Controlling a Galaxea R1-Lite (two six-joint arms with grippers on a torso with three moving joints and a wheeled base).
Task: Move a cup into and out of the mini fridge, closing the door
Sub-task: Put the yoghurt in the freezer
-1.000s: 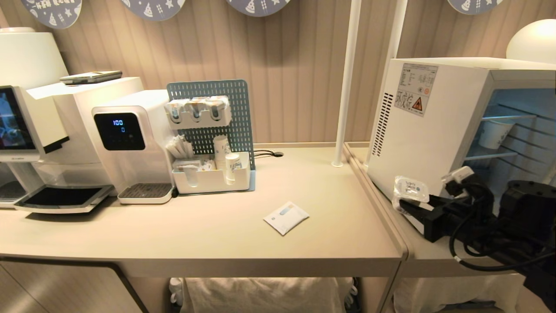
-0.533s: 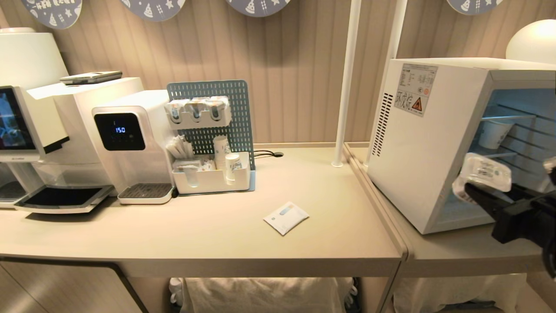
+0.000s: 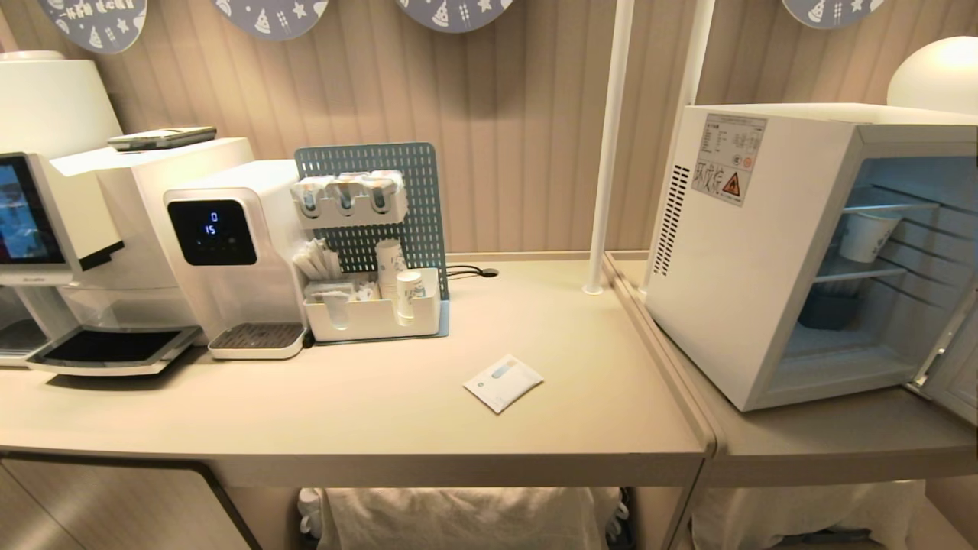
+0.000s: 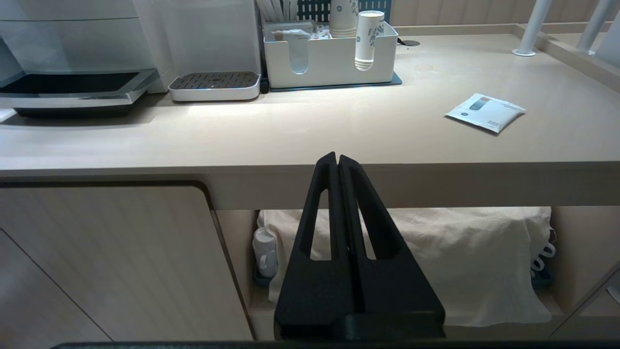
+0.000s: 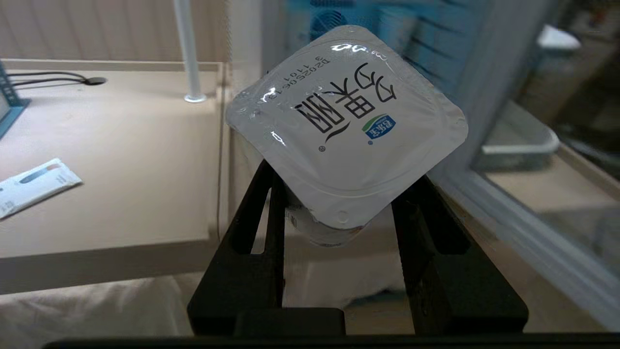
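The cup [image 5: 346,126], squat with a squarish white foil lid and a blue logo, sits tilted between the fingers of my right gripper [image 5: 339,180], which is shut on its body. That gripper is out of the head view. The mini fridge [image 3: 749,252] stands on the right-hand table with its inside lit blue. Its door [image 3: 951,382] hangs open at the right edge, and its grey-white frame [image 5: 533,237] runs beside the held cup. My left gripper [image 4: 337,157] is shut and empty, parked below the table's front edge.
A white paper cup [image 3: 867,235] stands on the fridge's lower wire shelf. A flat sachet [image 3: 503,382] lies on the left table. A water dispenser [image 3: 229,252], a white organiser [image 3: 374,313] and white poles [image 3: 609,145] stand further back.
My right gripper carried the cup from beside the fridge's front corner rightwards across its opening, then left the head view. The left arm stayed still.
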